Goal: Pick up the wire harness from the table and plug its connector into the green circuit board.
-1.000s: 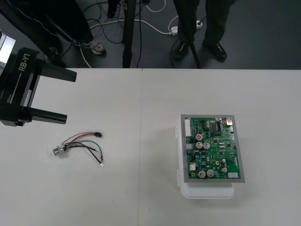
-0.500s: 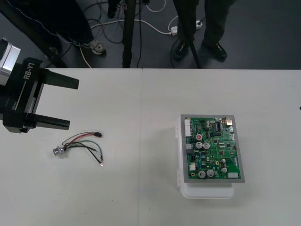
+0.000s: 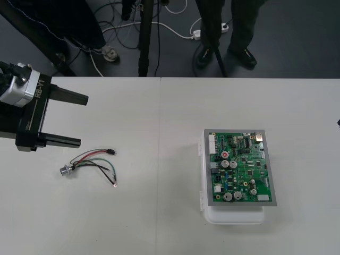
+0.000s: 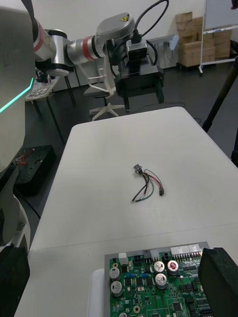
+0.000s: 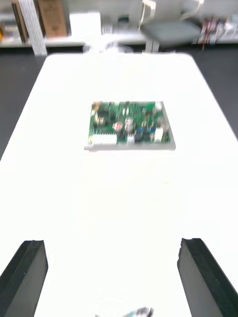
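Observation:
The wire harness lies flat on the table's left part, with its round metal socket at the left end and its small black plug at the right. My left gripper hangs open just behind the harness, its black fingers pointing right. In the left wrist view the fingers stand far apart, with a bit of the harness between them. The green circuit board sits on its white base at centre right. My right gripper is open by the board, facing the harness.
The table's far edge borders dark floor with cables and stand legs. Bare tabletop separates the harness from the board. The left arm's ringed links show far across the table in the right wrist view.
My left gripper has shifted right and turned slightly, its fingers now closer to the harness. The harness and the board have not moved.

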